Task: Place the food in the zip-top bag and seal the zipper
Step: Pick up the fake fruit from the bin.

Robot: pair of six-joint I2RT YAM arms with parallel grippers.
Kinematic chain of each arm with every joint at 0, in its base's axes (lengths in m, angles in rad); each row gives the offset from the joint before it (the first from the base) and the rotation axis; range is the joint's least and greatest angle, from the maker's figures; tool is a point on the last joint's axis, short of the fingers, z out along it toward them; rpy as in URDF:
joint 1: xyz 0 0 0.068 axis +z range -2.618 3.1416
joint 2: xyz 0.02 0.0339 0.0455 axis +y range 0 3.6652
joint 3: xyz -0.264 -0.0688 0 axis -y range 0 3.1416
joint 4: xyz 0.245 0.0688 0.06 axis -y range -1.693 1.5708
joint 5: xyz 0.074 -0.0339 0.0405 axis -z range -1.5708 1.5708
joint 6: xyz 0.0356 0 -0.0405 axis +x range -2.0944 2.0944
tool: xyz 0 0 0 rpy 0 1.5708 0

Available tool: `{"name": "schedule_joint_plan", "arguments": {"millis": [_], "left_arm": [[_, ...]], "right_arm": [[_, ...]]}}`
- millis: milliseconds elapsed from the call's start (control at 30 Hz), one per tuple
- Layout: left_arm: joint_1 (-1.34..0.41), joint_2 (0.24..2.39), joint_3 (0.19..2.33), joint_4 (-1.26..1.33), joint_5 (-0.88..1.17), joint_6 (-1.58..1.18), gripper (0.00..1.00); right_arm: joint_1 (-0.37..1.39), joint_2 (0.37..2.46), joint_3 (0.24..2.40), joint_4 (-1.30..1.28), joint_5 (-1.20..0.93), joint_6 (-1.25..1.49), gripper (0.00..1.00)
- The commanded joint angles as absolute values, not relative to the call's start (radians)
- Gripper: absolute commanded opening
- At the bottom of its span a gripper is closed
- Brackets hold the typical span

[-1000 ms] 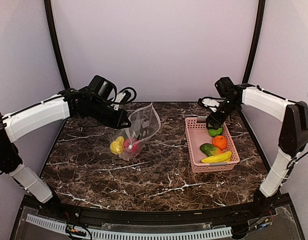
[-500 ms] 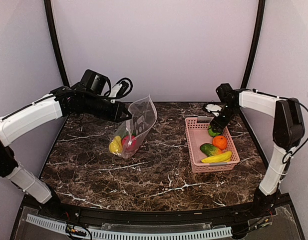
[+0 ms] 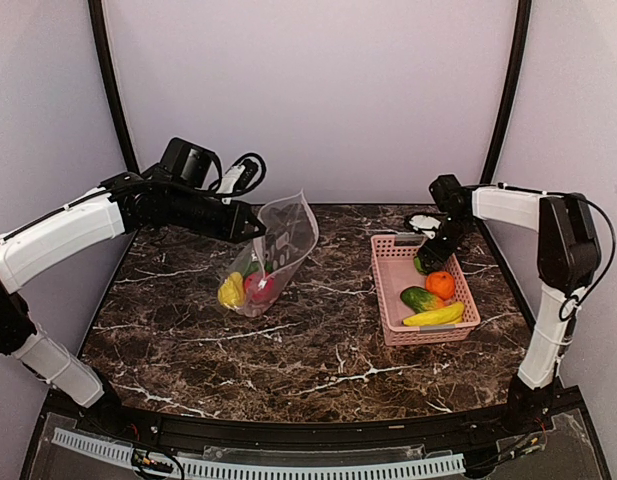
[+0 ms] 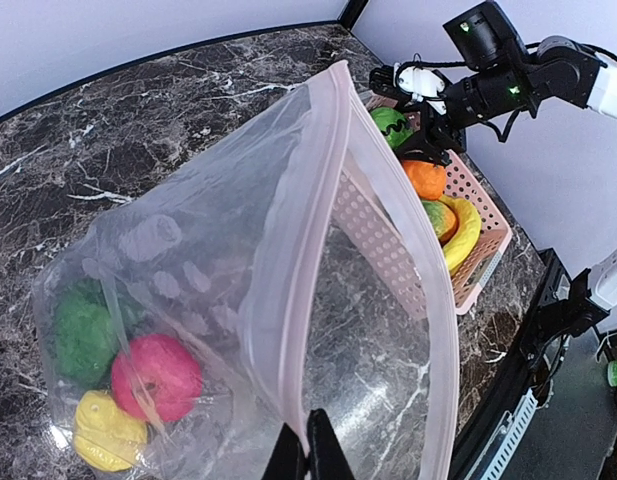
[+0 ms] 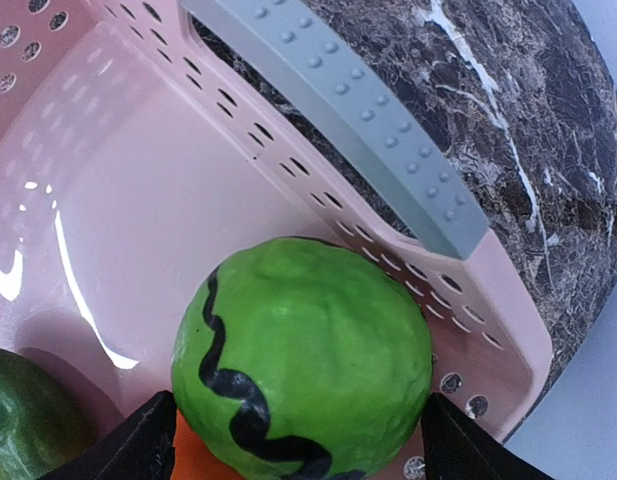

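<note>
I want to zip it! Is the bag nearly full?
Not yet. Three foods sit inside the bag, which the left fingers hold open. The right fingers straddle the green striped fruit in the basket. Orange, papaya and banana wait there, and the zipper is unzipped.

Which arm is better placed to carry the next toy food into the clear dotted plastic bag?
The right: its gripper straddles the green, black-striped toy melon in the pink basket, while the left gripper is pinching the mouth edge of the clear bag.

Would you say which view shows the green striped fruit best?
The right wrist view: the green striped fruit fills it, black wavy line clear. Top external and left wrist show only a small green blob.
</note>
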State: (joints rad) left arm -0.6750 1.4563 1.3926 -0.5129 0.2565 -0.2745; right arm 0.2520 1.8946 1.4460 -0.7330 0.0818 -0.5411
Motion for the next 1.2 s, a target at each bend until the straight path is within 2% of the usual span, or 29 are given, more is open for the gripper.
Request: {"name": "schedule_joint_plan", "arguments": {"millis": [0, 267, 567, 833, 1167], "left_arm": [[-0.674, 1.457, 1.4, -0.492, 0.281, -0.283, 0.01], [-0.675, 1.456, 1.379, -0.479, 0.288, -0.294, 0.01], [-0.675, 1.464, 1.371, -0.464, 0.299, -0.301, 0.01], [-0.675, 1.472, 1.369, -0.462, 0.285, -0.302, 0.01], [-0.675, 1.475, 1.364, -0.449, 0.265, -0.325, 0.01]], "right_arm": [[0.247, 1.931, 1.431, -0.703, 0.071, -0.538, 0.82], [0.244, 1.963, 1.434, -0.676, 0.075, -0.528, 0.81], [0.244, 1.933, 1.433, -0.692, 0.032, -0.513, 0.63], [0.279, 1.792, 1.455, -0.771, -0.054, -0.473, 0.61], [0.428, 1.626, 1.553, -0.812, -0.192, -0.493, 0.6]]}}
